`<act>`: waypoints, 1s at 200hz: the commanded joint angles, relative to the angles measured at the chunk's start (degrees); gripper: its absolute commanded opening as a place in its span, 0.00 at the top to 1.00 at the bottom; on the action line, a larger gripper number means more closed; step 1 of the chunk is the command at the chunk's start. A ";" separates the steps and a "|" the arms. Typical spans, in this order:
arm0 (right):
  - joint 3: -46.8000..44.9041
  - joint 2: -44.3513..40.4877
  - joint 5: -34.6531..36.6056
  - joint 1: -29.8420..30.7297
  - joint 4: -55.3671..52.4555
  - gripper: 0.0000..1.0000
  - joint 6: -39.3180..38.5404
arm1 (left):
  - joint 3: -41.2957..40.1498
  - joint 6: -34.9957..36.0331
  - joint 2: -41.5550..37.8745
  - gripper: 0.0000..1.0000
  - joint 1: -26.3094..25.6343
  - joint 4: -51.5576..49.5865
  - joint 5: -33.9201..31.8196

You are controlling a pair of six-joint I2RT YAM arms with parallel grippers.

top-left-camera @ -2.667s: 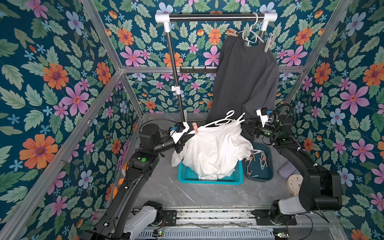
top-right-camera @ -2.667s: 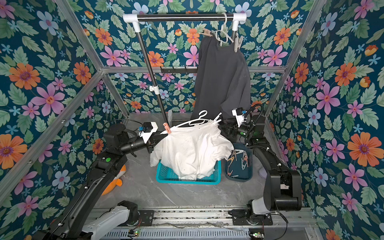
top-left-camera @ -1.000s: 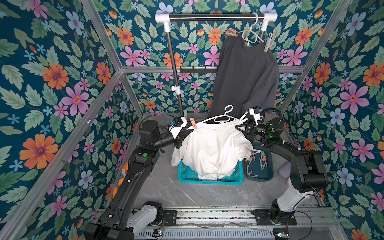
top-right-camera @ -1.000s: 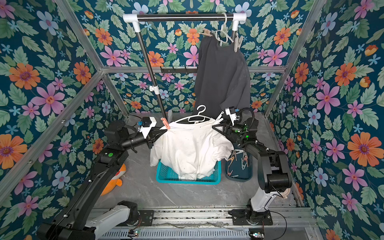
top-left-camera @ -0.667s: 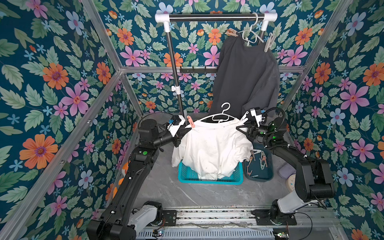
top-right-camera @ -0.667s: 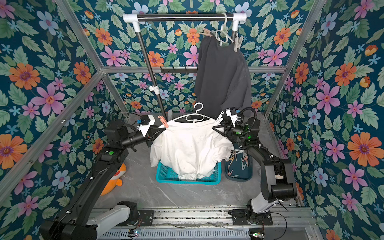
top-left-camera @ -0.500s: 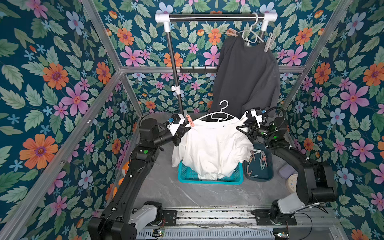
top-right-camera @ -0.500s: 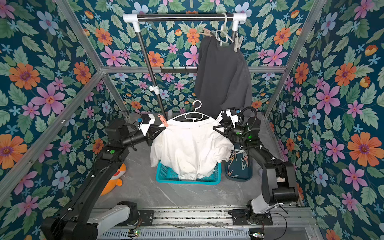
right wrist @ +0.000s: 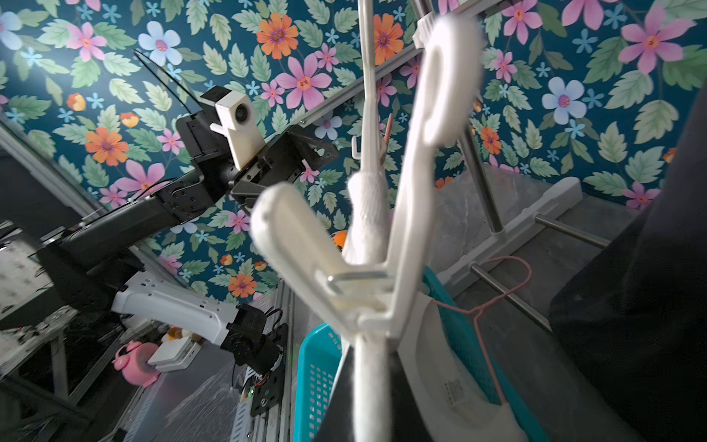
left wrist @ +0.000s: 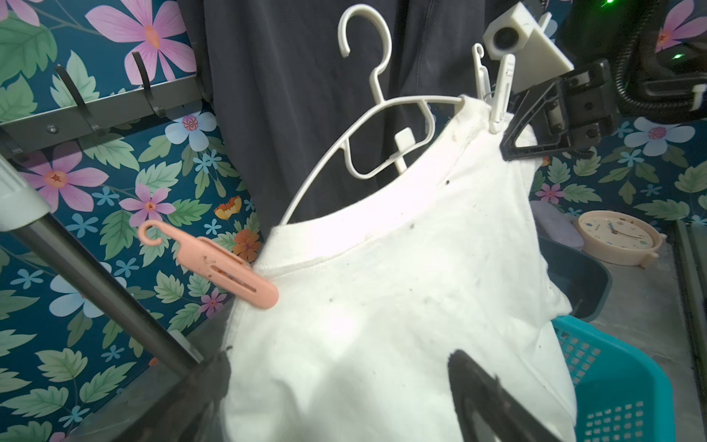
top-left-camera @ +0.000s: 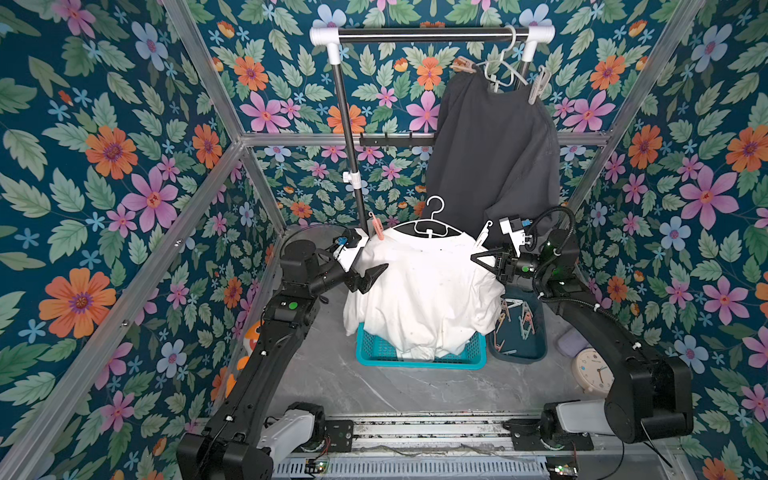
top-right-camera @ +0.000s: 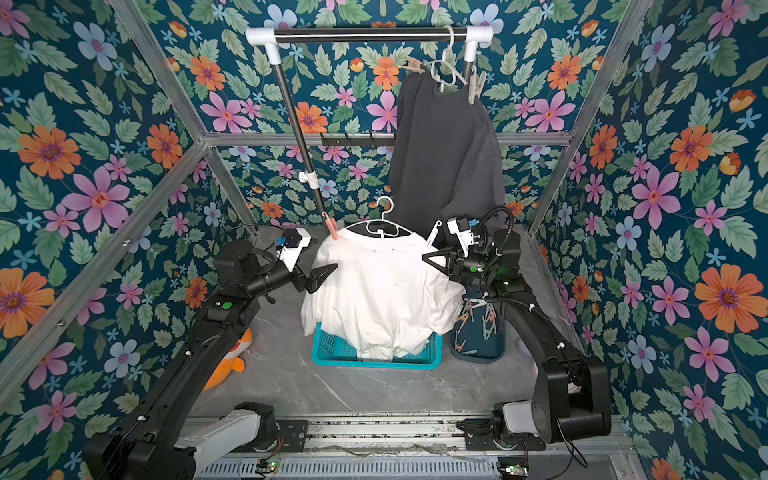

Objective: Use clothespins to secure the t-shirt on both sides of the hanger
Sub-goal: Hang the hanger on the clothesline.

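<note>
The white shirt (top-left-camera: 424, 291) hangs on a white hanger (left wrist: 404, 137) held up over a teal basket (top-left-camera: 419, 362), its hem bunched inside the basket; the hanger's hook stands free in front of a dark garment (top-left-camera: 494, 158) that hangs from the rail (top-left-camera: 424, 35) at the back; a pink pin (left wrist: 225, 271) is clipped on the shirt's shoulder on the left arm's side, its hooked tail pointing up and away from the collar, close to the rack's black pole (top-left-camera: 351, 137); a white pin (left wrist: 499, 95) is clipped on the opposite shoulder, standing nearly upright, and it fills the middle of the right wrist view as a blur; the left gripper (top-left-camera: 374, 277) sits at the shirt's sleeve below the pink pin with its jaws spread wide, gripping nothing; in the left wrist view its two fingers (left wrist: 482, 398) show far apart with the shirt's chest between them; the right gripper (top-left-camera: 476, 258) has its jaws closed on the shirt's shoulder just under the white pin, where the cloth covers the hanger's end; whether it pinches the hanger itself through the cloth I cannot tell; spare pins (top-left-camera: 521, 320) lie in a dark blue tray (top-left-camera: 532, 353) just beside the basket, under the right arm; two more pins (top-left-camera: 536, 85) grip the dark garment's own hanger up at the rail; a cream clock (top-left-camera: 592, 370) stands on the grey floor (top-left-camera: 374, 386) near the right arm's base
</note>
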 commanded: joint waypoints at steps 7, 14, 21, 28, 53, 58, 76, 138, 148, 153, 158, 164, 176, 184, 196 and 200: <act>1.82 -1.99 5.82 0.43 -8.59 1.00 -2.28 | 0.43 -0.80 -0.89 0.00 0.04 0.90 -3.24; 2.44 -2.73 6.73 0.60 -10.43 1.00 -2.45 | 0.43 -1.30 -1.35 0.00 0.04 0.89 -4.86; 2.72 -3.71 8.84 0.93 -12.29 1.00 -3.08 | 0.41 -1.55 -1.85 0.00 0.09 0.78 -6.41; 3.45 -4.92 12.16 1.83 -15.34 1.00 -4.61 | 0.34 -1.91 -2.39 0.00 0.11 0.54 -7.57; 9.07 -7.11 21.97 6.37 -28.29 1.00 -9.99 | -0.02 -4.89 -3.36 0.00 0.12 0.85 -11.92; 9.79 -7.37 22.30 6.75 -29.33 1.00 -10.05 | -0.18 -5.18 -3.54 0.00 0.14 0.88 -11.81; 12.00 -8.78 24.80 7.05 -33.01 1.00 -9.72 | -0.95 -6.51 -4.04 0.00 0.12 1.39 -12.19; 23.39 -12.14 36.08 10.38 -45.32 1.00 -7.55 | -1.83 -9.74 -5.01 0.01 0.10 1.41 -13.49; 25.20 -12.19 37.82 11.15 -46.50 1.00 -7.81 | -2.03 -10.48 -4.99 0.01 0.07 1.58 -13.52; 26.16 -12.21 39.09 11.35 -46.88 1.00 -7.50 | -2.13 -10.83 -4.97 0.02 0.09 1.79 -13.50; 26.98 -12.11 39.74 11.40 -47.09 1.00 -7.33 | -2.27 -11.21 -5.02 0.01 0.09 1.97 -13.40; 27.88 -12.07 40.22 11.45 -47.20 1.00 -7.24 | -2.45 -11.56 -5.03 0.02 0.11 2.17 -13.21; 29.70 -11.85 42.25 11.57 -47.06 1.00 -6.71 | -2.66 -12.29 -5.13 0.02 0.05 2.38 -12.18; 30.92 -11.69 42.77 11.69 -46.85 1.00 -6.81 | -2.83 -12.60 -5.32 0.02 0.05 2.45 -11.97; 32.89 -11.32 45.28 11.80 -46.75 1.00 -6.71 | -3.49 -13.23 -5.70 0.02 0.11 2.89 -11.57; 33.27 -11.26 45.76 11.80 -46.25 1.00 -6.77 | -3.75 -13.37 -5.81 0.03 0.10 3.03 -11.55</act>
